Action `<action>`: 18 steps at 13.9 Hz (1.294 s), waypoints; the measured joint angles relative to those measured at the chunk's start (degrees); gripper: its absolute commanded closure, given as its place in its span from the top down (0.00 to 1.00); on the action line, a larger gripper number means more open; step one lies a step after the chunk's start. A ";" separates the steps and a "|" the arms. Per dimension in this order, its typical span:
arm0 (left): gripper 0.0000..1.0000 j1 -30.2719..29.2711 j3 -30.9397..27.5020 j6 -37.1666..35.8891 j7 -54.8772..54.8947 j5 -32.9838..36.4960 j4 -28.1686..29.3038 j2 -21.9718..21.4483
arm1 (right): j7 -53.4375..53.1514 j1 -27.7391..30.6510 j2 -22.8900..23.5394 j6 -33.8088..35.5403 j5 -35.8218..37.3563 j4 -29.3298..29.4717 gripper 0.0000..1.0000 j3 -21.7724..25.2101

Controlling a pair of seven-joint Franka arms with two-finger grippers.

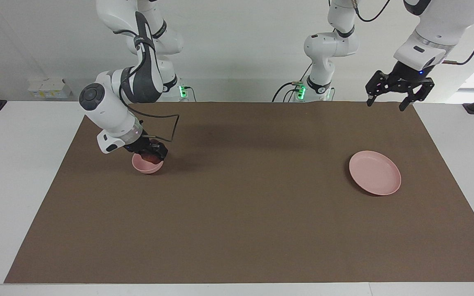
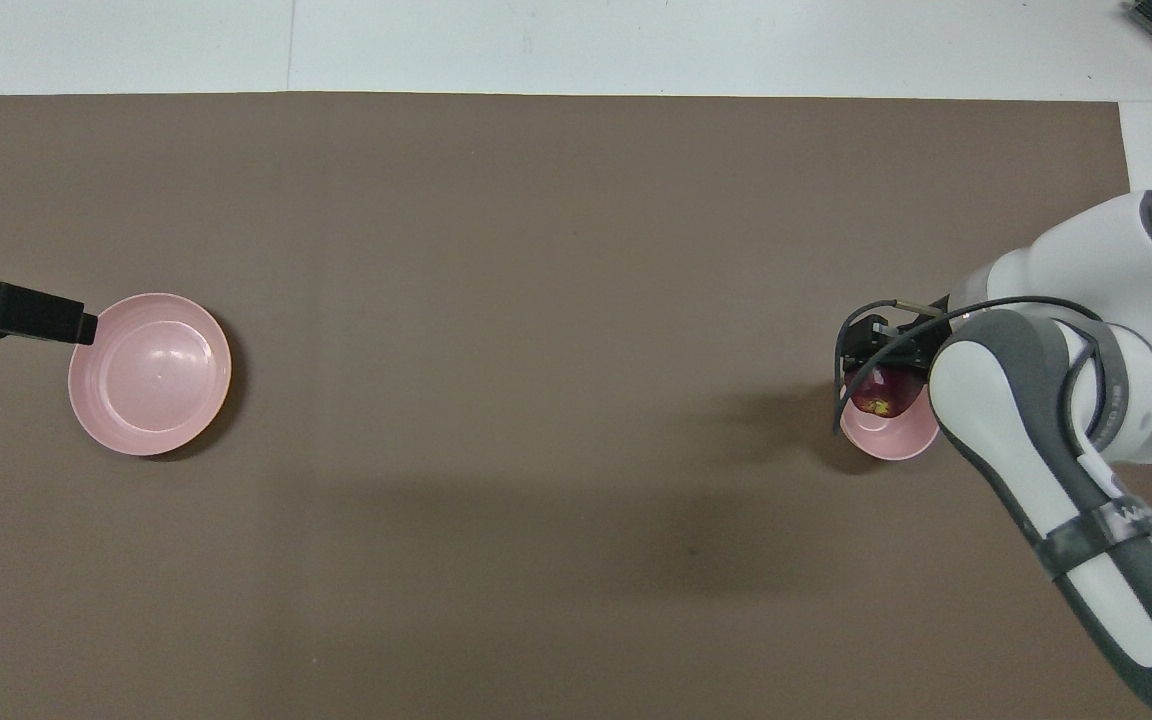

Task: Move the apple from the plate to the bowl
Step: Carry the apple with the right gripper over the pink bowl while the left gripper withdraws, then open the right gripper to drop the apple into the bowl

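A brown mat (image 1: 245,197) covers most of the white table (image 1: 19,172), and everything of the task sits on it. Toward the left arm's end lies the plate (image 1: 375,172), pale pink and bare; the left gripper (image 1: 399,92) hangs in the air well above the mat near the plate, its two fingers (image 1: 370,96) spread wide with nothing between them — this arm is moving. Toward the right arm's end stands the bowl (image 1: 147,165), small and deep, well apart from the plate. The right arm bends down over it, and the right gripper (image 1: 151,153) sits low at the bowl's mouth, its fingers on either side of the apple (image 2: 881,392). Whether they clamp the fruit or have let go, I cannot tell. The apple — dark red with a yellowish patch — lies between those fingertips, inside the bowl's rim as seen from overhead.
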State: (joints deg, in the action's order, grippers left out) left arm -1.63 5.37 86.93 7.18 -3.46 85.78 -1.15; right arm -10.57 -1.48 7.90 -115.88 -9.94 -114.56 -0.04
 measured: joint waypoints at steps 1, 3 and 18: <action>1.00 0.76 -2.00 -0.71 1.25 0.00 -0.38 0.01 | 0.94 0.36 -0.59 -3.27 0.31 -3.21 0.00 -0.01; 1.00 3.63 -7.22 -1.56 3.39 0.00 -0.74 0.04 | 1.30 0.89 -0.42 -8.21 2.00 -7.07 0.18 -0.03; 1.00 4.44 -8.45 -3.60 3.82 2.92 -1.60 -1.01 | 2.61 1.57 -0.78 4.33 9.25 12.82 1.00 -1.02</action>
State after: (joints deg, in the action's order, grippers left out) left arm 2.81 -3.08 83.33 11.00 -0.54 84.18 -2.16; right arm -7.96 0.09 7.12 -111.55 -0.69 -101.75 -1.06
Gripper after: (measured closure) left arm 0.000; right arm 0.000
